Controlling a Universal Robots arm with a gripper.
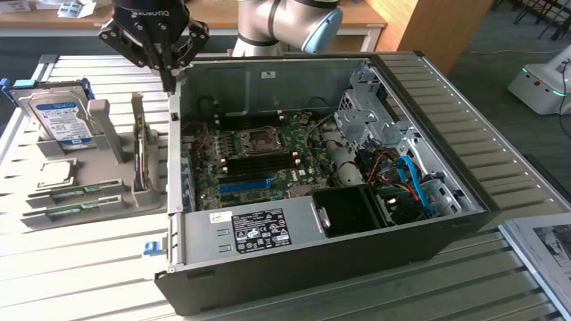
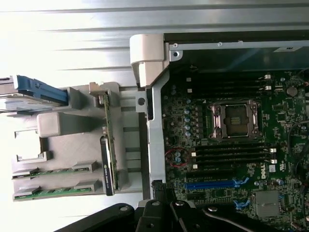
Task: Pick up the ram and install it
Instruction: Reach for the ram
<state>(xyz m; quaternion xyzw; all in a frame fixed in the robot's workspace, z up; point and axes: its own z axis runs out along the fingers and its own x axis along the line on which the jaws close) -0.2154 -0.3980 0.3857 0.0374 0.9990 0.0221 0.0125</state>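
Colour-wise: the computer case is done in black outside and bare grey metal inside. A green motherboard with one blue slot is seen in it, plus blue cables. Beside the case, a pale grey holder is set on a white ribbed table. The gripper over the case's edge is finished in black.

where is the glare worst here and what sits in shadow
Wrist view: the table burns out to white beyond the case and around the grey parts holder, while the motherboard is dimly lit. Exterior view: the table is bright but keeps its ribs, and the deepest shadow lies around the black fan shroud inside the case.
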